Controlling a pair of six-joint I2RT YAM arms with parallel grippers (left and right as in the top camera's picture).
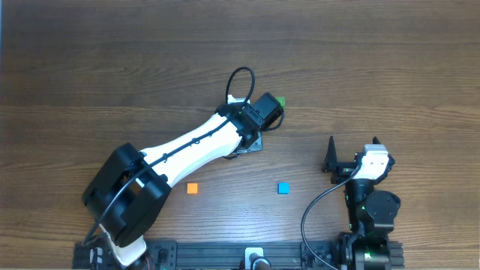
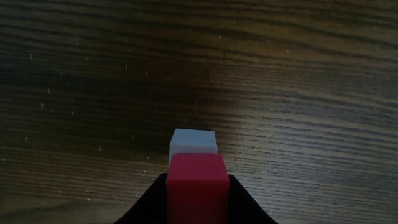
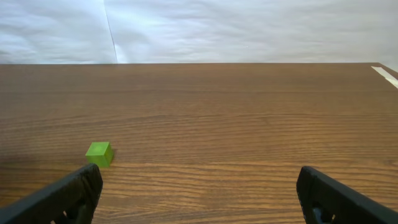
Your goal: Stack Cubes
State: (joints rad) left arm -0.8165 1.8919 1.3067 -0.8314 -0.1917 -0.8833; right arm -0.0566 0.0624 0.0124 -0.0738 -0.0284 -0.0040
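Observation:
My left gripper (image 2: 198, 183) is shut on a red cube (image 2: 197, 171). A white cube (image 2: 193, 141) rests on the wooden table under the red one; I cannot tell whether they touch. In the top view the left gripper (image 1: 256, 133) is at the table's middle, and its arm covers both cubes. A green cube (image 1: 280, 101) lies just right of that wrist, and the green cube (image 3: 99, 154) sits apart on bare wood. An orange cube (image 1: 193, 188) and a blue cube (image 1: 283, 187) lie nearer the front. My right gripper (image 3: 199, 180) stands open with nothing in it, and the right gripper (image 1: 351, 155) stays near its base.
The wooden table (image 1: 112, 67) has free room at the back and on the left. A white backdrop (image 3: 249, 31) stands beyond the table's far edge. A pale strip (image 3: 387, 75) marks the far right of the table.

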